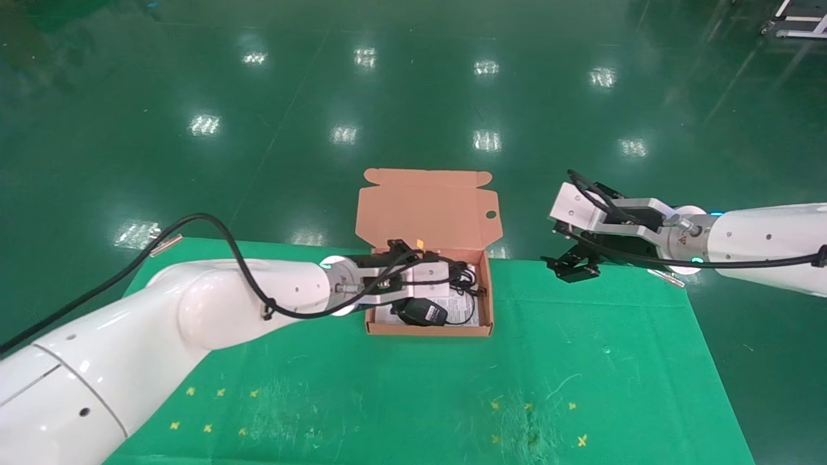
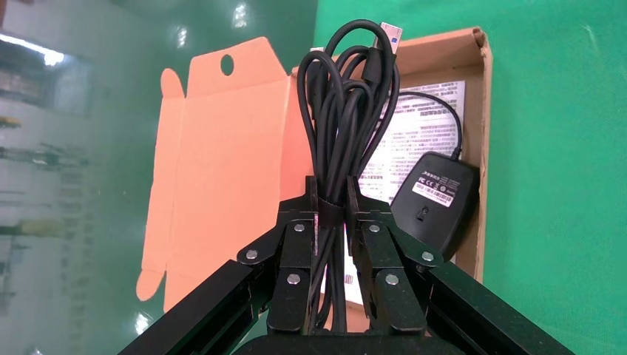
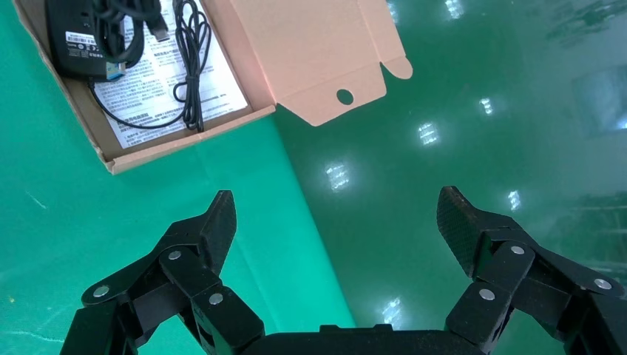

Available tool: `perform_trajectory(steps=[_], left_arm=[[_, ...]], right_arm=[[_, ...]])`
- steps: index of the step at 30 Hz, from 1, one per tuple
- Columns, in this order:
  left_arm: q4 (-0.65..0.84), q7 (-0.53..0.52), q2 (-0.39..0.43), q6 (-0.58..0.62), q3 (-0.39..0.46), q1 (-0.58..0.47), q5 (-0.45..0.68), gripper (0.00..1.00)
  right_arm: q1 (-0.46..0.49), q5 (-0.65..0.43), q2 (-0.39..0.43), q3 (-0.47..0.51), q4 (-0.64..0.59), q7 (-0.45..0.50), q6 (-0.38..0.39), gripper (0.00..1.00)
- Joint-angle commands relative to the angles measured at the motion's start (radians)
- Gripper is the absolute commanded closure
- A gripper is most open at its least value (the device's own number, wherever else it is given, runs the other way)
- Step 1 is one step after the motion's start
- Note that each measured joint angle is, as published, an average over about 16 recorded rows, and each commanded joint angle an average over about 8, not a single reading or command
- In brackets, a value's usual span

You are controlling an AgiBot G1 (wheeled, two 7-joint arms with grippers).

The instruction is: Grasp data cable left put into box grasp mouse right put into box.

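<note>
The orange-brown box [image 1: 488,303] stands open at the table's far edge, its lid flap [image 1: 426,206] tilted back. The black mouse [image 1: 421,313] lies in it upside down on the white printed sheet, pale label up in the left wrist view [image 2: 436,200], with its thin cord [image 3: 188,66] beside it. My left gripper [image 2: 331,200] is shut on the data cable [image 2: 347,111], a long bundle of black loops, and holds it over the box [image 2: 484,111]. In the head view the bundle [image 1: 462,274] hangs over the box's far part. My right gripper [image 3: 336,222] is open and empty, right of the box over the table's far edge [image 1: 575,265].
The green table cloth [image 1: 420,387] runs toward me with small yellow cross marks [image 1: 207,426]. Shiny green floor [image 1: 413,97] lies beyond the table's far edge. My left arm [image 1: 194,310] reaches across the table's left side.
</note>
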Motion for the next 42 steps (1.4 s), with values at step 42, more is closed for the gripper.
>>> perform_trajectory(steps=[42], left_arm=[[-0.044, -0.069, -0.117, -0.057, -0.107, -0.106, -0.111, 0.0]], right_arm=[[0.111, 0.0, 0.013, 0.058, 0.053, -0.116, -0.058, 0.0]])
